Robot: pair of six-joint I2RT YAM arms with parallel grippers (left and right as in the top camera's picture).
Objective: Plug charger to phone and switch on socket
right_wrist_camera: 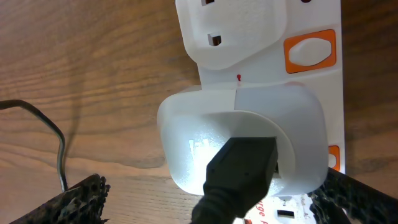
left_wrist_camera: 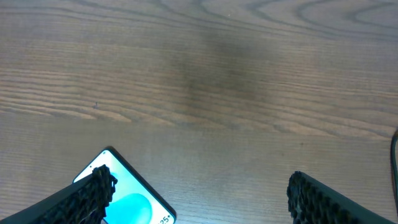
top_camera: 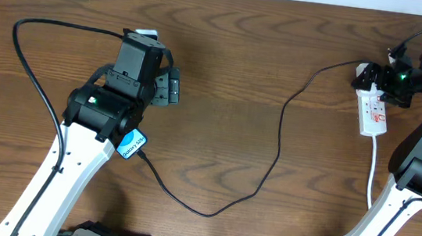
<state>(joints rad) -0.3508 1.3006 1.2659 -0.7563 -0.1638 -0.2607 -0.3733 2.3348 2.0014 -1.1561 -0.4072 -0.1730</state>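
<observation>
The charger (top_camera: pixel 280 137) is thin and floppy; we would pinch near its hard tip. Our left claw (left_wrist_camera: pixel 200 182) and right claw (right_wrist_camera: pixel 214 186) gape wide, empty.

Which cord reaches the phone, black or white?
The thin black charger, looping over to the phone; the white cord only runs down from the socket.

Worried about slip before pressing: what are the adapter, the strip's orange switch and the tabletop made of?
Adapter: apparently glossy white plastic, with a bright highlight on its rounded face. Orange switch: plastic, smooth, duller-looking. Tabletop: wood or wood-look laminate; grain lines visible, low sheen.
</observation>
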